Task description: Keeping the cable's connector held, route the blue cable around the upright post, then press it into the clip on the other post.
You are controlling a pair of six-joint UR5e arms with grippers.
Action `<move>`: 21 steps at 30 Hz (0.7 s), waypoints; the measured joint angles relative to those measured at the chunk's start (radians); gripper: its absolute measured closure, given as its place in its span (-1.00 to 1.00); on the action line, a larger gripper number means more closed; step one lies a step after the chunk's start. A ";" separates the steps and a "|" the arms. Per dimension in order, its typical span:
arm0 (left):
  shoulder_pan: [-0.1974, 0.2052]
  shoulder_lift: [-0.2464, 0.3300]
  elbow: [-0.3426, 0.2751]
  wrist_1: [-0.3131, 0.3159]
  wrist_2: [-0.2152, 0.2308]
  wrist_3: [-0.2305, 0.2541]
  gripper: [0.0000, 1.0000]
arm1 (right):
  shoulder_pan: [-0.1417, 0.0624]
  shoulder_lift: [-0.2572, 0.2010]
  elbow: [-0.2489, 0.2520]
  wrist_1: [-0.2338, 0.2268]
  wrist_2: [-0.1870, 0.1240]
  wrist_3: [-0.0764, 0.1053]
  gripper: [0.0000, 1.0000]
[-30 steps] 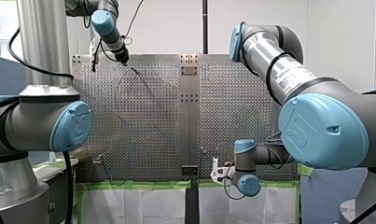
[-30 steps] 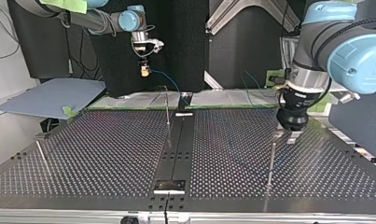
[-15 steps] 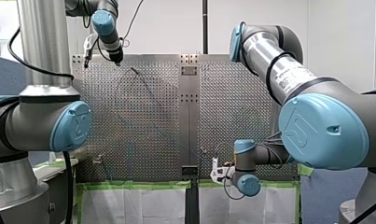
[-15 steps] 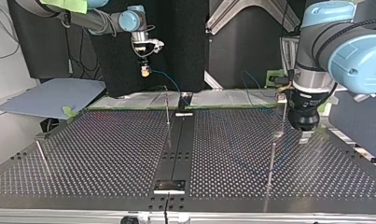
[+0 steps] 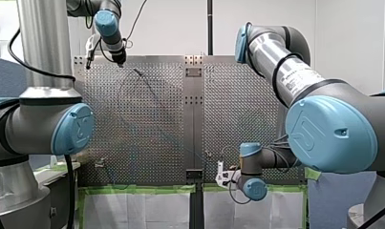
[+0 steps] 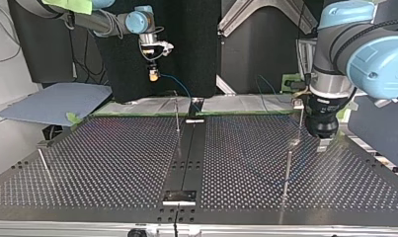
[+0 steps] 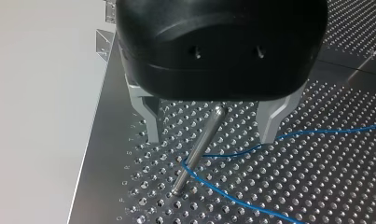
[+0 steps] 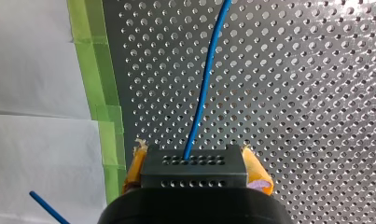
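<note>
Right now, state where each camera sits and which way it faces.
Front view: behind and above my shoulders, facing over the perforated table; both arms show.
Top view: across the table, facing both arms, sides crossed.
Left wrist view: on my left wrist, looking down my left gripper, open astride the post.
Right wrist view: along my right gripper, shut on the connector.
Shared: both wrist views show the blue cable.

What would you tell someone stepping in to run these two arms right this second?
My left gripper: open, fingers either side of the upright post, gripping nothing.
My right gripper: shut on the connector.
Blue cable: leaves the connector and, at the far end, bends around the post's base.
Done: routing around the post, apparently.
Left: pressing the cable into the clip, which I cannot pick out here.
</note>
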State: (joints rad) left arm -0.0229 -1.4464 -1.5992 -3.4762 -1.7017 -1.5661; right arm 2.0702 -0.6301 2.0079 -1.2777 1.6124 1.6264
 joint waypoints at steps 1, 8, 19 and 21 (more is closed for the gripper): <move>0.000 0.000 0.000 0.000 0.000 0.000 -0.96 | 0.000 0.000 0.000 0.000 0.000 0.000 1.00; -0.001 0.000 0.000 0.000 0.003 0.004 -0.96 | 0.000 0.000 0.000 -0.001 0.000 0.000 1.00; -0.058 -0.009 0.024 0.040 0.059 0.063 -0.96 | 0.000 0.000 0.000 0.002 0.000 0.005 1.00; -0.081 -0.025 0.044 0.051 0.065 0.082 -0.96 | 0.000 0.000 0.000 0.001 0.000 0.005 1.00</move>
State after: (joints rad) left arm -0.1039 -1.4716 -1.5552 -3.4256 -1.6370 -1.4841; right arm 2.0702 -0.6302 2.0074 -1.2766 1.6124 1.6317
